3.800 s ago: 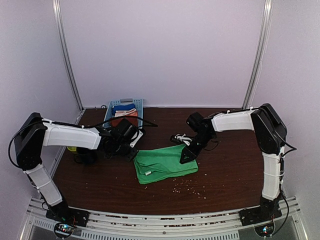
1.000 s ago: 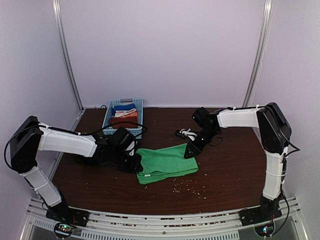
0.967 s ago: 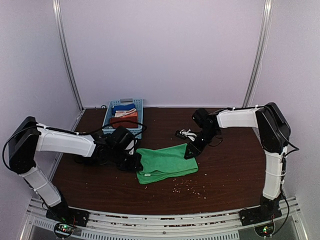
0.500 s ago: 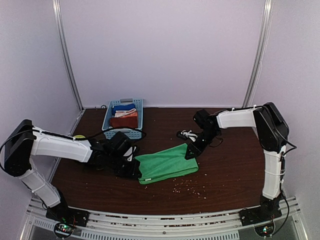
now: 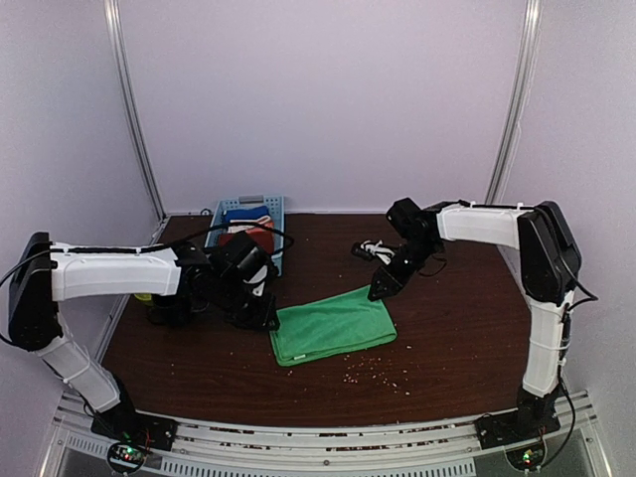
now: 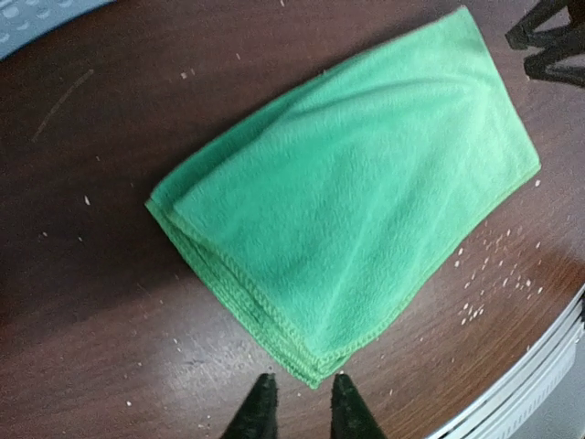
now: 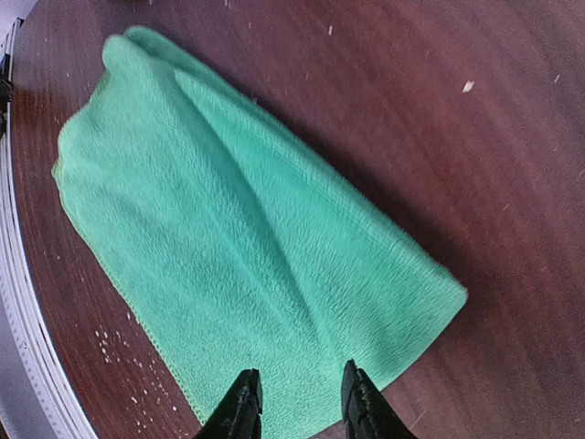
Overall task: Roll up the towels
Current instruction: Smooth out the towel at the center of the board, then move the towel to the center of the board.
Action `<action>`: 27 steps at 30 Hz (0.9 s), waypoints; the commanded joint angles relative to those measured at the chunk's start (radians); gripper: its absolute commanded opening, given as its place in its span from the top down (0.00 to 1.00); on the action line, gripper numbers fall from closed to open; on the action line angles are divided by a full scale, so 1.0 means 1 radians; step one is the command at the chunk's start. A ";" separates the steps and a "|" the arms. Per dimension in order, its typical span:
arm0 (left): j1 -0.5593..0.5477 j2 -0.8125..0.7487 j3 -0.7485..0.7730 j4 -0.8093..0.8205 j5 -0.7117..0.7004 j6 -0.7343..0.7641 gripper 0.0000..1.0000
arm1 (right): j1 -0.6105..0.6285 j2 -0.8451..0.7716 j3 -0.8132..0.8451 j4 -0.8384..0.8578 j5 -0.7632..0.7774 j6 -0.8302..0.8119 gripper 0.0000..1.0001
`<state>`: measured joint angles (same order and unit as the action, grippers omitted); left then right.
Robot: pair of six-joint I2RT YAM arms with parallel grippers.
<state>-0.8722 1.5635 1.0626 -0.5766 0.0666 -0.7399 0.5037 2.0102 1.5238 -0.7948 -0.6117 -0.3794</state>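
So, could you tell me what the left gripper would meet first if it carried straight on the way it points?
Most likely the green towel: its near corner lies just ahead of the left gripper, though the depth is unclear.

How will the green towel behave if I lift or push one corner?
Likely floppy: the green towel lies in soft, wrinkled layers, so it should droop and unfold. Pushed, its stacked edges would probably bunch rather than slide.

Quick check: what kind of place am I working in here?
Probably a lab test booth: plain white walls, metal corner posts, and a brown table holding a green towel and a blue basket.
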 commanded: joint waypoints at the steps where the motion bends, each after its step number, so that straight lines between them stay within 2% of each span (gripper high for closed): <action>1: 0.067 0.050 0.033 0.069 -0.042 0.090 0.83 | -0.004 0.024 0.112 -0.038 0.025 -0.004 0.68; 10: 0.129 0.213 0.025 0.273 -0.036 0.156 0.92 | -0.004 0.180 0.179 -0.002 0.075 0.028 0.70; 15: 0.147 0.292 0.018 0.280 -0.047 0.180 0.93 | -0.014 0.184 0.112 0.064 0.171 0.066 0.70; 19: 0.158 0.343 0.026 0.241 -0.118 0.209 0.93 | -0.060 0.182 0.074 0.095 0.209 0.109 0.70; 24: 0.162 0.358 0.067 0.211 -0.221 0.214 0.89 | -0.073 0.162 0.009 0.093 0.217 0.109 0.70; 27: 0.158 0.304 0.091 0.252 -0.189 0.255 0.82 | -0.073 0.138 -0.027 0.076 0.233 0.114 0.71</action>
<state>-0.7307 1.8870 1.1343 -0.3122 -0.0700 -0.5426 0.4587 2.1532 1.5700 -0.6559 -0.5171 -0.2836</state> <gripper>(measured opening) 0.143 0.294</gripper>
